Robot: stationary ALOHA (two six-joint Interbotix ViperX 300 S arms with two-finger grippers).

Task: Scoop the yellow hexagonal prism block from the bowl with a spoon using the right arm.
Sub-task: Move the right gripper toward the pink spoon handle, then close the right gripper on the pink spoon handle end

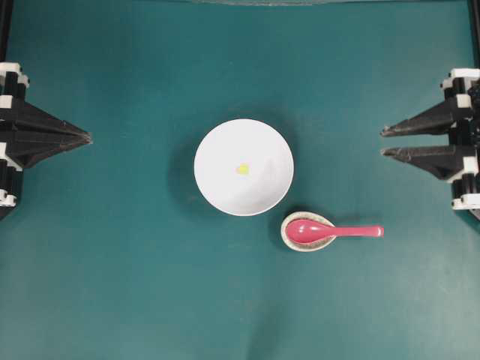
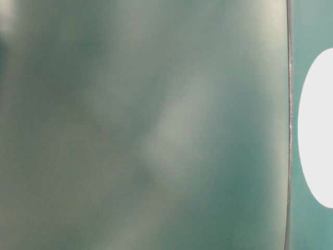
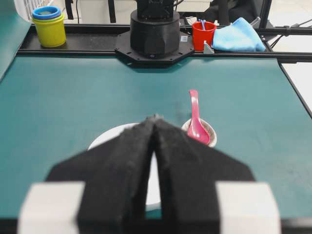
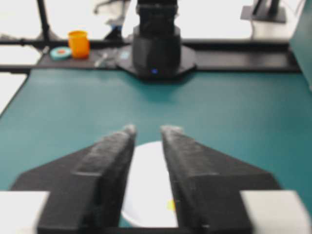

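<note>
My right claw sits parted, empty, at the surface edge. Spoon rests in a speckled dish beside the bowl; handle points toward that nearer claw. Yellow block mid-bowl. Left claw closed.

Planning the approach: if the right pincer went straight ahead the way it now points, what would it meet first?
Hard to say: the open right pincer points straight toward the bowl, raised clear of the table, though its exact height is unclear, so whether it would meet the bowl or pass over it can't be told. The spoon lies off to the side.

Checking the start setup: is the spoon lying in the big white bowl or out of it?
Out. The spoon rests with its scoop in the small speckled dish beside the bowl; neither tool touches it.
</note>
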